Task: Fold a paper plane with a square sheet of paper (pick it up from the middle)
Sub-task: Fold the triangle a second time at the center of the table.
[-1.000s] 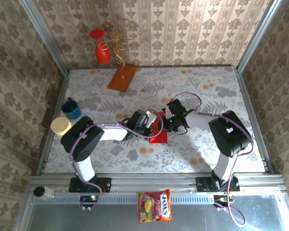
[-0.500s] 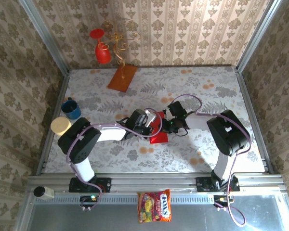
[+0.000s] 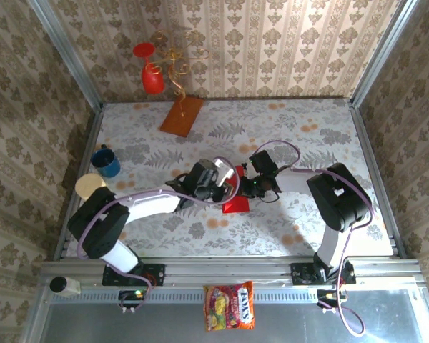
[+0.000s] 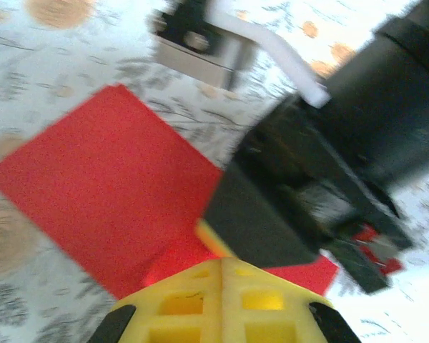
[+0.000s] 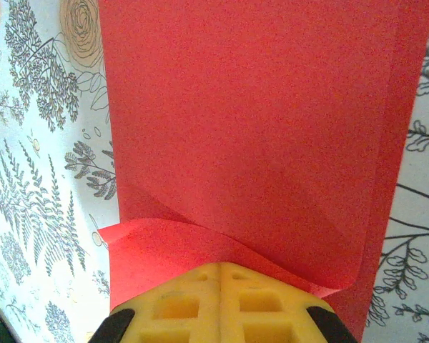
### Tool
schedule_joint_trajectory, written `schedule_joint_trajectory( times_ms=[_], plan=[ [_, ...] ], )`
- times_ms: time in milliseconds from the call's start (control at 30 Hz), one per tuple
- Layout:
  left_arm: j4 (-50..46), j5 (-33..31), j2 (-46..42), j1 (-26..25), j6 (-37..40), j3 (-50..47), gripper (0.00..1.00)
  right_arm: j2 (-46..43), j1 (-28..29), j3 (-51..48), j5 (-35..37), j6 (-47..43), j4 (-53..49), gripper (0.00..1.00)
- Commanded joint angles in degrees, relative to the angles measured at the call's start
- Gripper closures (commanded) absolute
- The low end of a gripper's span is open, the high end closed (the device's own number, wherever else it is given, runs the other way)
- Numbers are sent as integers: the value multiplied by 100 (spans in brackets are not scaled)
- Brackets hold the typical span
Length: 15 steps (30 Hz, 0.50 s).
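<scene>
The square sheet of paper (image 3: pixel 236 199), bright red, lies on the patterned table between both grippers. In the right wrist view the paper (image 5: pixel 257 121) is folded over, with a curled flap (image 5: pixel 200 246) lifting just ahead of my fingertips. My right gripper (image 5: pixel 220 266) is shut, its yellow tips pressing down at that fold. My left gripper (image 4: pixel 223 261) is shut too, its tips over the paper (image 4: pixel 107 179) near one edge. The right gripper's black body (image 4: pixel 307 193) sits right in front of it. From above, the left gripper (image 3: pixel 225 187) and right gripper (image 3: pixel 252 187) nearly touch. No paper plane shape is in view.
An orange-brown board (image 3: pixel 181 115) lies at the back, beside a gold wire stand (image 3: pixel 175 61) and a red goblet (image 3: pixel 151 77). A blue cup (image 3: pixel 106 161) and a yellow round thing (image 3: pixel 91 186) stand at the left edge. A candy bag (image 3: pixel 229 306) lies in front of the arm bases.
My left arm's elbow has swung out to the left and toward the front, while its gripper stayed at the paper. The right arm and the paper have barely moved.
</scene>
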Motion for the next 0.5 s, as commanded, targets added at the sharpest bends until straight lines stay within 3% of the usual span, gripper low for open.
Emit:
schedule_joint_trajectory(
  times_ms=[0,467],
  plan=[
    [-207,289,270,-223,92,90,100,212,-32,-241,362,-29,-313,100],
    [-79,371,946,-287,128,156,100,298,-34,-112,342,-52,-394,100]
  ],
)
